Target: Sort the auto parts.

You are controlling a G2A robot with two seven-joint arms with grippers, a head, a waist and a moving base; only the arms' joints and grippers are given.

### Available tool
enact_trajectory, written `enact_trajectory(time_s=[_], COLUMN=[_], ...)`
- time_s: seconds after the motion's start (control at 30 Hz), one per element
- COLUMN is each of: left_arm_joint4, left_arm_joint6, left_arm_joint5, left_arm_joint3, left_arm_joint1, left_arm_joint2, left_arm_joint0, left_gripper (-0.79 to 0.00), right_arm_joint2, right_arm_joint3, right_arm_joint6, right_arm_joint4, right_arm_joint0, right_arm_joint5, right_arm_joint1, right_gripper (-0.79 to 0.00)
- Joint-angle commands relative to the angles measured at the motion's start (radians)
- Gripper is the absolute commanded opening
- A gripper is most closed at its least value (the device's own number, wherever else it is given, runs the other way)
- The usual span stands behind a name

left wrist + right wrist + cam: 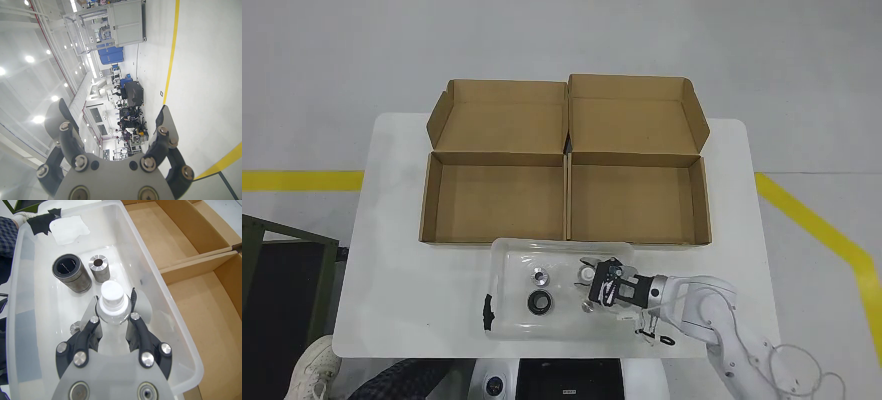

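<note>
A clear plastic bin (504, 250) at the table's near edge holds the parts. My right gripper (114, 297) is down inside it, shut on a white-capped part (111, 291) that stands upright between its fingers. Just beyond stand a large dark cylindrical bearing (70, 273) and a smaller steel bushing (99, 268). A small metal piece (74, 328) lies beside one finger. From above, the right gripper (594, 278) is at the bin's middle right, with the bearing (539, 302) to its left. My left gripper (113, 105) is open with nothing in it, facing the room.
Two open cardboard boxes, a left one (492, 203) and a right one (632, 203), stand side by side just behind the bin. A white paper scrap (70, 235) and black tape (43, 222) sit at the bin's far end.
</note>
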Motion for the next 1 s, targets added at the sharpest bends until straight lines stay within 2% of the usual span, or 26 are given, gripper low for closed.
enact_trajectory(time_s=[0.0, 0.4, 0.67, 0.97], left_arm_joint4=[0.0, 0.0, 0.0, 0.0], left_arm_joint6=[0.0, 0.0, 0.0, 0.0], left_arm_joint5=[0.0, 0.0, 0.0, 0.0], left_arm_joint3=[0.0, 0.0, 0.0, 0.0], left_arm_joint1=[0.0, 0.0, 0.0, 0.0], left_arm_joint2=[0.0, 0.0, 0.0, 0.0], left_arm_joint0=[0.0, 0.0, 0.0, 0.0], left_gripper=[0.0, 0.0, 0.0, 0.0], right_arm_joint2=[0.006, 0.052, 0.098, 0.17], right_arm_joint3=[-0.013, -0.089, -0.039, -0.018], right_arm_joint6=[-0.01, -0.187, -0.329, -0.418], right_arm_joint4=[0.005, 0.168, 0.388, 0.554], right_arm_joint0=[-0.004, -0.041, -0.013, 0.008], right_arm_joint5=[-0.003, -0.055, -0.059, -0.054], right_arm_joint1=[0.002, 0.011, 0.009, 0.009], right_gripper=[-0.785, -0.785, -0.785, -0.785])
